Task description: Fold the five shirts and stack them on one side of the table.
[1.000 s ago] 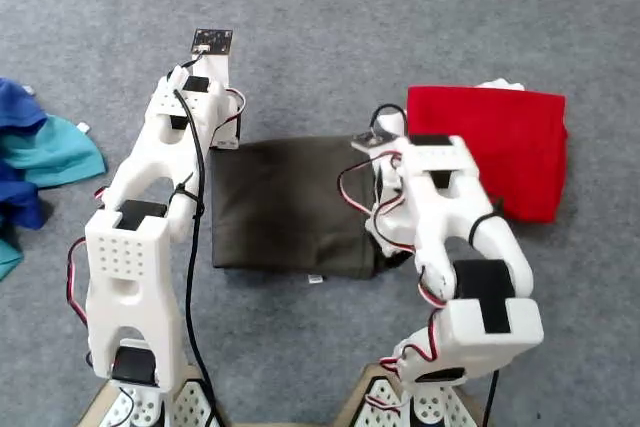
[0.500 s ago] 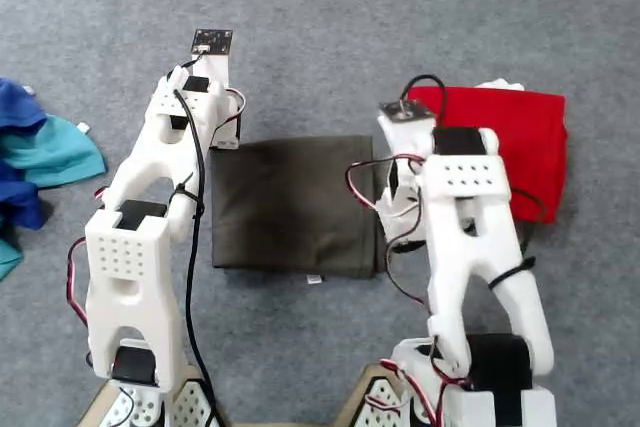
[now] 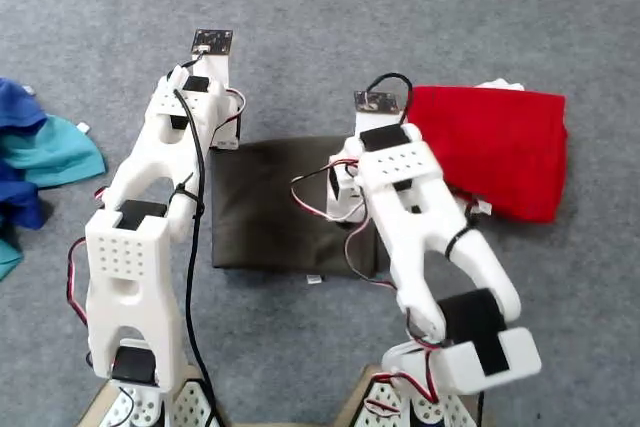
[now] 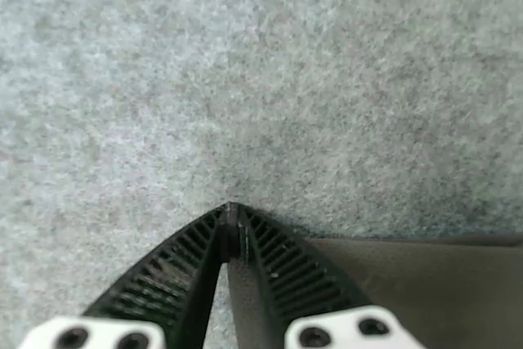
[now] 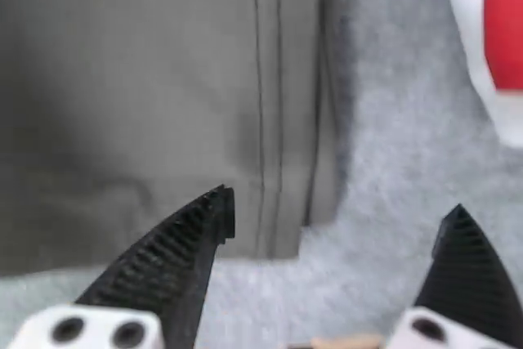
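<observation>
Fingers of my left gripper (image 4: 231, 218) are closed tip to tip at a corner of the dark shirt (image 3: 280, 197); I cannot tell whether they pinch cloth. My right gripper (image 5: 339, 206) gapes wide, holding nothing, one finger over that shirt's edge, the other over the desk (image 3: 400, 27). The dark shirt lies folded just beside a folded red shirt (image 3: 495, 147).

grey table (image 3: 330, 37) — shirts olive (image 3: 285, 202), red (image 3: 500, 142)
</observation>
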